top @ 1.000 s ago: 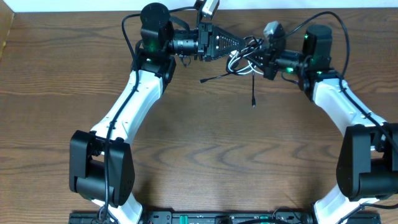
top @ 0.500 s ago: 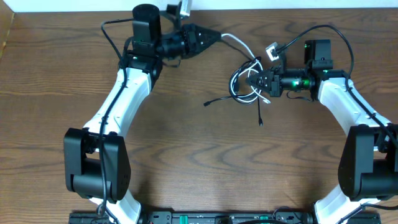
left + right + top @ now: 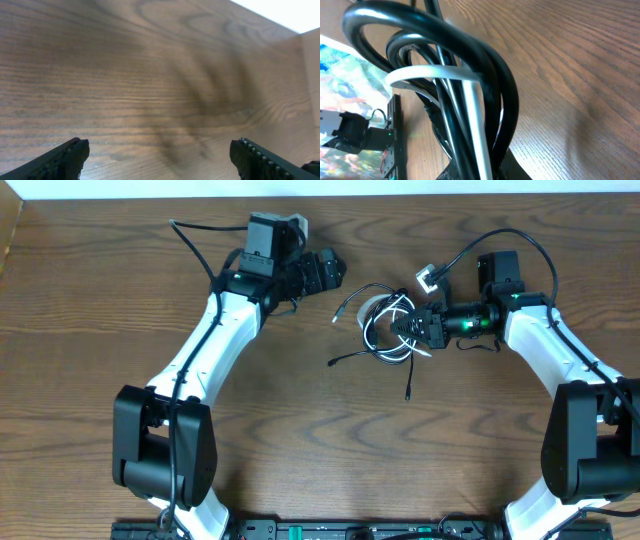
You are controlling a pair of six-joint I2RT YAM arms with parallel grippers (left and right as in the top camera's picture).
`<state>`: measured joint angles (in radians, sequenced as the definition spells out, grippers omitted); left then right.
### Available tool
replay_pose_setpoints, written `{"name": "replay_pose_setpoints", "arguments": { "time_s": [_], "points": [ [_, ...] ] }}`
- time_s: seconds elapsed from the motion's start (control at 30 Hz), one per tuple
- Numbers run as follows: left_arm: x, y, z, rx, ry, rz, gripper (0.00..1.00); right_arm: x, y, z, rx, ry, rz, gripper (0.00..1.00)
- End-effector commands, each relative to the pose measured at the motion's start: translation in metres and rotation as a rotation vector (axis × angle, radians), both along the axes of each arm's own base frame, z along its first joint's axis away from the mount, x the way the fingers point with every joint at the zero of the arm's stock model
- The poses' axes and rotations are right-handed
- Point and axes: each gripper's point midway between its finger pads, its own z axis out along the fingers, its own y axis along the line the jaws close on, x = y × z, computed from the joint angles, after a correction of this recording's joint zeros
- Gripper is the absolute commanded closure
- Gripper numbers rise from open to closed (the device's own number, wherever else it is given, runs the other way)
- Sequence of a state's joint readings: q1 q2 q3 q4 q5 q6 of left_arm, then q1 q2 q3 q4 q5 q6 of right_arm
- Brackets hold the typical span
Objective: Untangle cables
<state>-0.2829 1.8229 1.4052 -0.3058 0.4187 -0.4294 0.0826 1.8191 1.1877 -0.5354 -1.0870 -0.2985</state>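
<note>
The right gripper (image 3: 412,328) is clamped shut on the right side of the cables (image 3: 385,330), a knot of black and white loops over the far half of the counter (image 3: 300,440), right of centre. Whether the knot rests on the wood or is lifted slightly I cannot tell. The right wrist view shows the black cable (image 3: 470,55) arching over the white cable (image 3: 470,105), both running down into the closed jaws. This grip likely anchors the bundle so the other arm can work on it. The left gripper (image 3: 328,272) hangs to the far left of the knot, apart from it, spread wide with only wood grain between its jaws. A black cable's free end points left toward it, and two black tails trail out on the near side. Those loose ends look the easiest to pull, since the loops are interlaced.
</note>
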Motion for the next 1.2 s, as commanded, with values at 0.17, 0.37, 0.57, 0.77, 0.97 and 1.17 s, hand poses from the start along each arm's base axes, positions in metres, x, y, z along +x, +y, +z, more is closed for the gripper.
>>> {"name": "replay_pose_setpoints", "arguments": {
  "time_s": [0.17,0.37,0.57,0.77,0.97,1.17],
  "points": [
    [-0.011,0.004,0.025,0.047,-0.052,-0.047,0.16,-0.001,-0.005,0.001,-0.037,-0.024,-0.008,0.99],
    [-0.027,0.024,0.086,0.13,-0.207,-0.018,0.15,0.0,-0.006,0.0,-0.036,-0.012,-0.016,0.99],
    [-0.07,0.002,0.09,0.131,-0.136,-0.09,0.16,-0.001,-0.006,0.0,-0.034,0.006,-0.025,0.99],
    [-0.094,-0.044,0.057,0.157,-0.043,-0.149,0.46,-0.001,-0.006,0.0,-0.033,0.014,-0.028,0.99],
    [-0.094,-0.06,0.019,0.198,0.057,-0.058,0.48,-0.001,-0.006,0.001,-0.032,0.014,-0.028,0.99],
    [-0.096,-0.087,-0.013,0.178,0.129,-0.045,0.48,-0.001,-0.006,0.0,-0.032,0.016,-0.03,0.99]
  ]
}}
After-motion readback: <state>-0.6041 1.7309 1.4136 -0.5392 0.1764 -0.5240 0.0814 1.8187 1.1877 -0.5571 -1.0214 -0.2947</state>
